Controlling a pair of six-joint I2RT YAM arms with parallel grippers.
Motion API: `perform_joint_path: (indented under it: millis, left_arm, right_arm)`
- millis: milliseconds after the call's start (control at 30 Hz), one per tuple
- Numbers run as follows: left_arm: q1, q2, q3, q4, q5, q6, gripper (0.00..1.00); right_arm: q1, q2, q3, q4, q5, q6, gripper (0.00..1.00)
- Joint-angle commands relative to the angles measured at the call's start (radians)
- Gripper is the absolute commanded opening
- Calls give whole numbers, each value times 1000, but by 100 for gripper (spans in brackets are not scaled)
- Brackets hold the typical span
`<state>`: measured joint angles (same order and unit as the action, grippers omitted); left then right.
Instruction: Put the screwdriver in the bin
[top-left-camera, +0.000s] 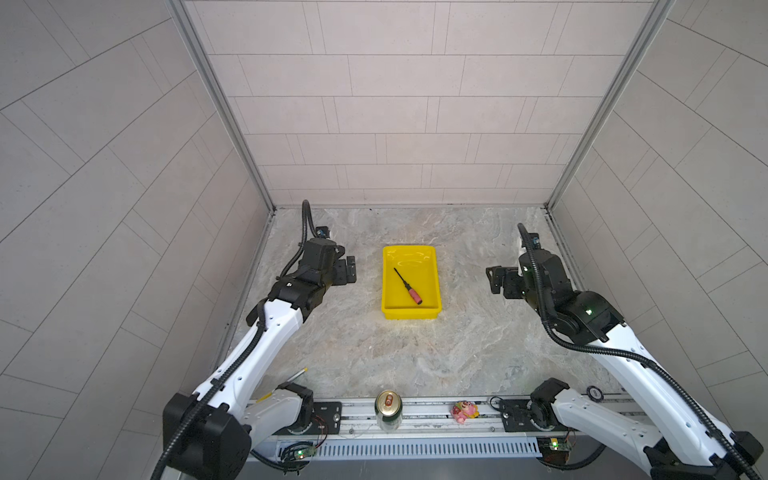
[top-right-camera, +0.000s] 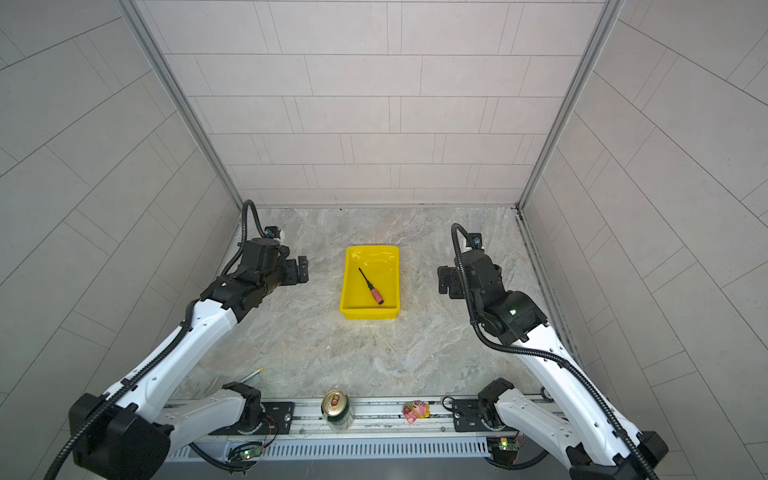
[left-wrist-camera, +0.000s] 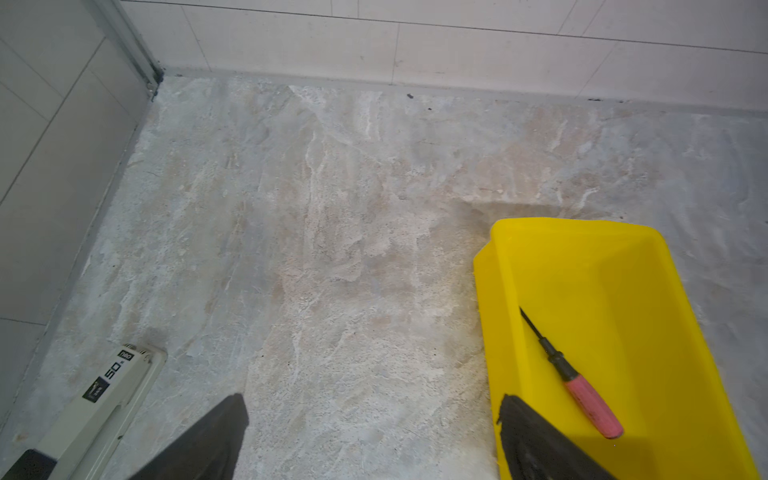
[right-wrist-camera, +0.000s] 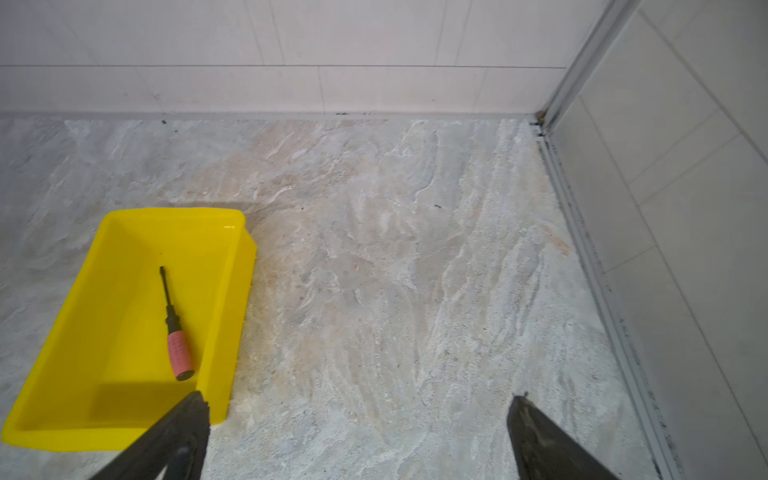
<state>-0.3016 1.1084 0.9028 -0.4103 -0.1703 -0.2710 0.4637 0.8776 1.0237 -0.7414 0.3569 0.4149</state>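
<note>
item: screwdriver (top-left-camera: 407, 286), red-pink handle, black shaft; lies flat and diagonal inside the yellow bin (top-left-camera: 409, 248), centre of both top views. right gripper (right-wrist-camera: 358, 401): jaws wide apart, empty, right of the bin and clear of it. left gripper (left-wrist-camera: 372, 401): jaws apart, empty, left of the bin. step: placement looks done; the next move likely calls only for drawing both arms away without nudging the bin.

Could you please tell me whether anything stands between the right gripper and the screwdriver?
Nothing loose does. Only bare table lies between the open right gripper and the bin, and the bin's low side wall is the sole barrier. The screwdriver lies flat on the bin's floor, already where it belongs.
</note>
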Motion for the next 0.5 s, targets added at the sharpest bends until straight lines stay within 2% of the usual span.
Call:
perform_joint_path:
  millis: [0, 167, 300, 400, 467]
  left_arm:
    - [1, -45, -81, 157, -174, 23, 100]
    - [0, -114, -238, 373, -236, 134, 100]
    - [-1, -159, -406, 582, -324, 157, 100]
    - [1, -164, -563, 839, -343, 269, 100]
    - [5, -144, -602, 941, -375, 282, 100]
  right_arm:
    - [-17, -38, -52, 19, 175, 8, 99]
    - [-23, -88, -118, 100, 184, -6, 99]
    - [-23, -103, -162, 177, 240, -30, 99]
    - [-24, -113, -231, 284, 269, -87, 99]
    - [-25, -116, -302, 389, 270, -155, 99]
